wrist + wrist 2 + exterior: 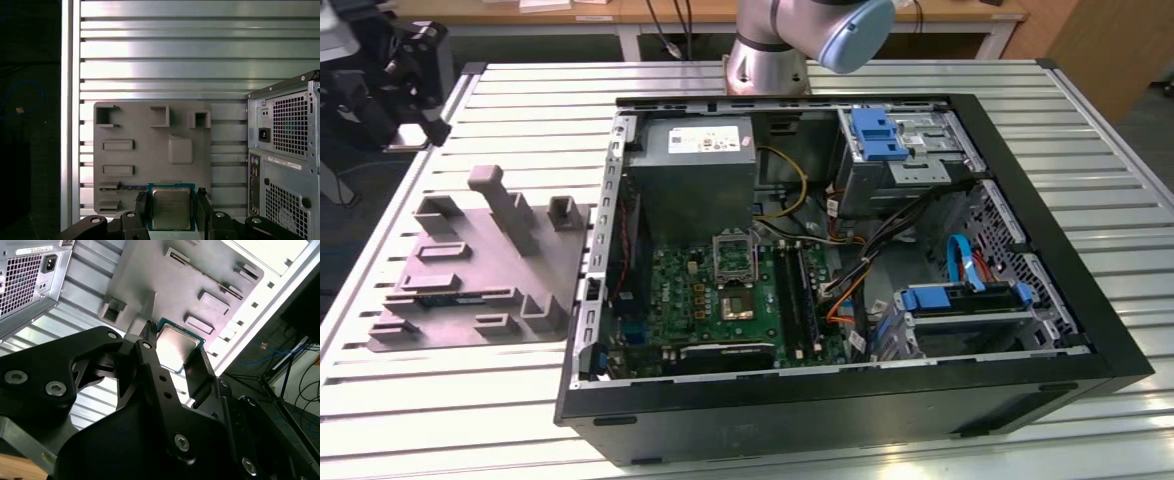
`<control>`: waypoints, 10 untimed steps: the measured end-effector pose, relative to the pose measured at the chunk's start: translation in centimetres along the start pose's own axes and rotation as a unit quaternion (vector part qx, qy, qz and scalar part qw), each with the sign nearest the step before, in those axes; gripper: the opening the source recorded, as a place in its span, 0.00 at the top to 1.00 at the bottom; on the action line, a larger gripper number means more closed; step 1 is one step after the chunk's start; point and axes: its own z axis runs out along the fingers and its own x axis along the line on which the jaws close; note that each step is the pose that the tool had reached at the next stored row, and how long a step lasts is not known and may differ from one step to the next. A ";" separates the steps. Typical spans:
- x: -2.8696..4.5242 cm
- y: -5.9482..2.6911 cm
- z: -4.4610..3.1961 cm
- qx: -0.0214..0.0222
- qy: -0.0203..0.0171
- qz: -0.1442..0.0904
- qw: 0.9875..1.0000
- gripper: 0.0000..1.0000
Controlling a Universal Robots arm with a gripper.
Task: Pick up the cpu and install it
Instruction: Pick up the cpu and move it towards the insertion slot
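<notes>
Two black fingers [141, 204] of the gripper [171, 202] pinch the cpu [171, 211] by opposite edges, and its pale metal top, bordered in green, faces the camera in both wrist views. The chip is held in the air over one edge of the grey moulded holder [150, 145], which lies flat on the slatted metal table [150, 50] just beside the open computer case [285, 150]. In the exterior view the holder stands at the case's left side, as that view shows it. The dark socket [735, 250] on the green circuit board [700, 300] lies inside the case, well apart from the holder.
</notes>
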 end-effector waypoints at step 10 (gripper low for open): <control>-0.73 0.01 0.00 0.000 0.000 0.000 1.000 0.53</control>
